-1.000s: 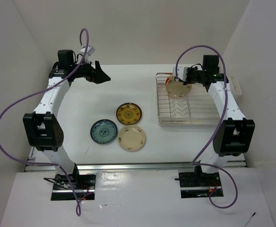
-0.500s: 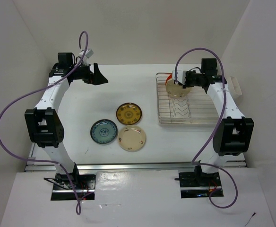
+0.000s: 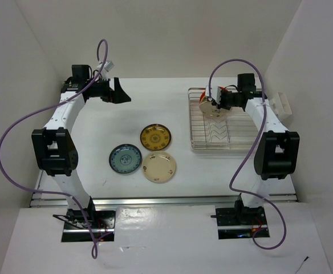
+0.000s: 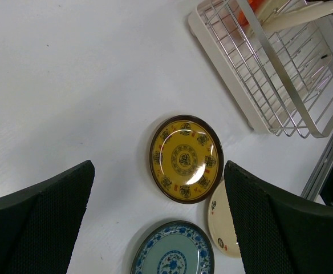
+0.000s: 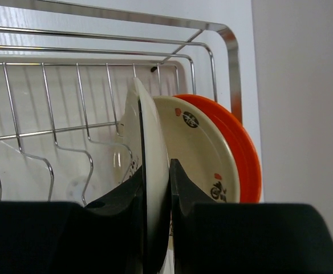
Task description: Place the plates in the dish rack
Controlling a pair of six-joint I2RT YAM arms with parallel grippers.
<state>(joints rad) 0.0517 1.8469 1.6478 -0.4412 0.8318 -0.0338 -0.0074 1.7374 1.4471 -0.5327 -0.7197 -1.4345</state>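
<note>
Just beside the held plate stands another plate

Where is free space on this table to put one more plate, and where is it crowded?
Free: the table between the left hand and the brown-gold plate. Crowded: the rack's far corner, where the right hand holds a cream plate beside a second cream plate and the orange plate.
</note>
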